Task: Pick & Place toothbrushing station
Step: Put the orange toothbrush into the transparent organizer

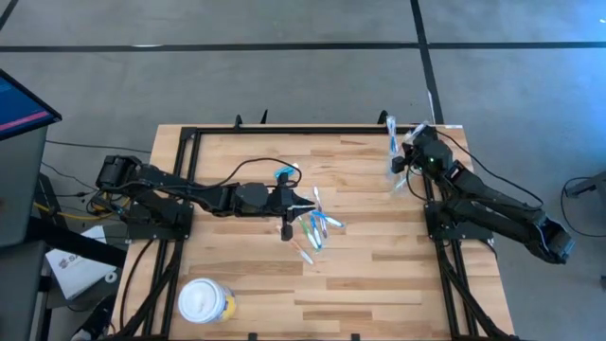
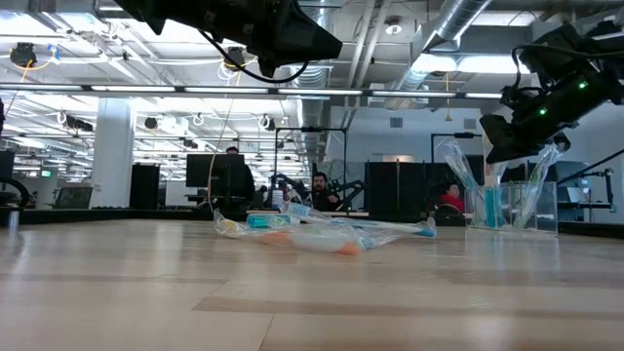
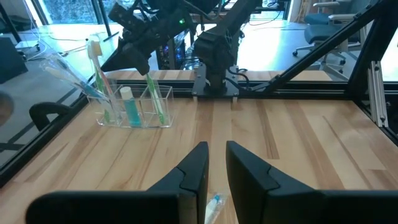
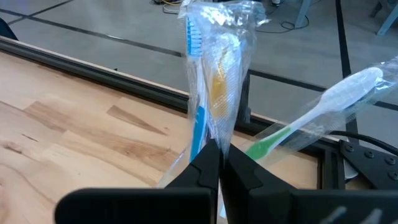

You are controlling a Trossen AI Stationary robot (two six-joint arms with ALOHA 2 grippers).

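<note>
Underfoot, so to speak, lies a pale wooden desk [image 1: 360, 284] of jointed planks, edged by a black metal frame [image 1: 284, 130] and standing on a grey concrete floor [image 1: 284, 66] crossed by dark lines. A loose heap of wrapped toothbrushes [image 1: 317, 230] lies near the desk's middle, and the left tool [image 1: 287, 230] hovers just beside it with its fingers narrowly parted and nothing between them. At the far right corner stands a clear tumbler [image 3: 134, 107] divided into compartments, holding upright brushes and a small blue tube [image 3: 130, 106]. The right tool [image 4: 219, 163] hangs over it, pinched tight beside a wrapped blue toothbrush [image 4: 198, 93]. A white-lidded yellow tub [image 1: 205, 302] sits at the near left edge. Beyond the desk the low view shows a workshop with ceiling ducts [image 2: 458, 29], strip lights, monitors and seated people [image 2: 320, 191].
</note>
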